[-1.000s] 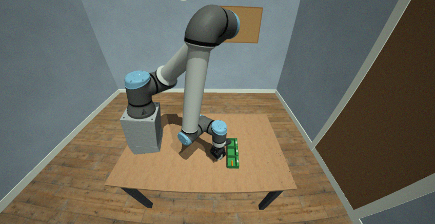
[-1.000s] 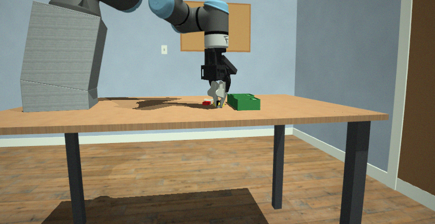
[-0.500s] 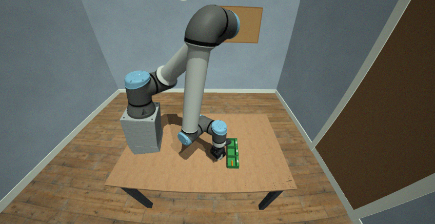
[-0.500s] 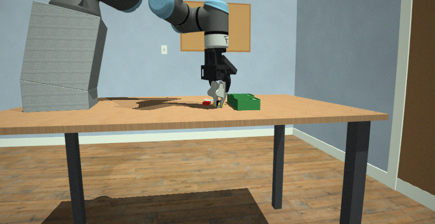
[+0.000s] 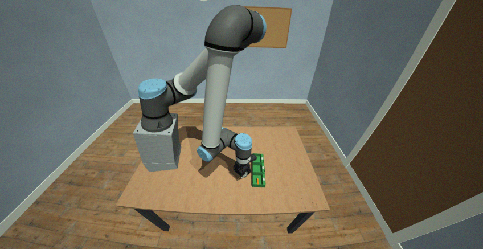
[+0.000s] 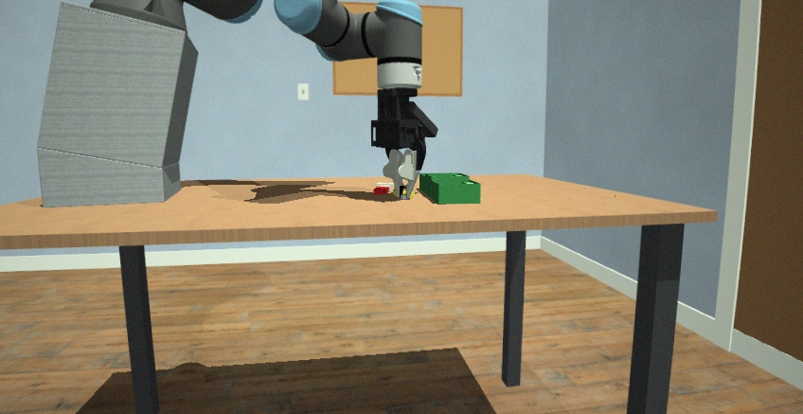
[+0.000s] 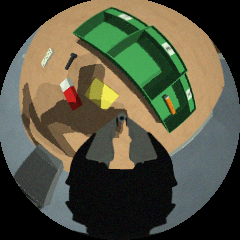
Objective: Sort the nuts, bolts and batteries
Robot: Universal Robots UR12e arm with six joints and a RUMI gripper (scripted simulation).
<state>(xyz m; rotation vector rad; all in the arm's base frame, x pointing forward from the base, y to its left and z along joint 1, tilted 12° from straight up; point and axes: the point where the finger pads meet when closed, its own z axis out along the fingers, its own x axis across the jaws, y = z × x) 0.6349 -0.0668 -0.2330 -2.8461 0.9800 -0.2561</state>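
Bolt [image 7: 121,119], a small dark round-headed piece, sits pinched at the tips of the hand [image 7: 121,124], low over the counter [image 6: 563,201] at centre frame of the wrist view, just left of the green bins [image 7: 145,60]. Judged small, stiff, light and slippery, it would roll if nipped off-centre; mid-shank is the safest hold. A second bolt [image 7: 70,61] lies upper left.
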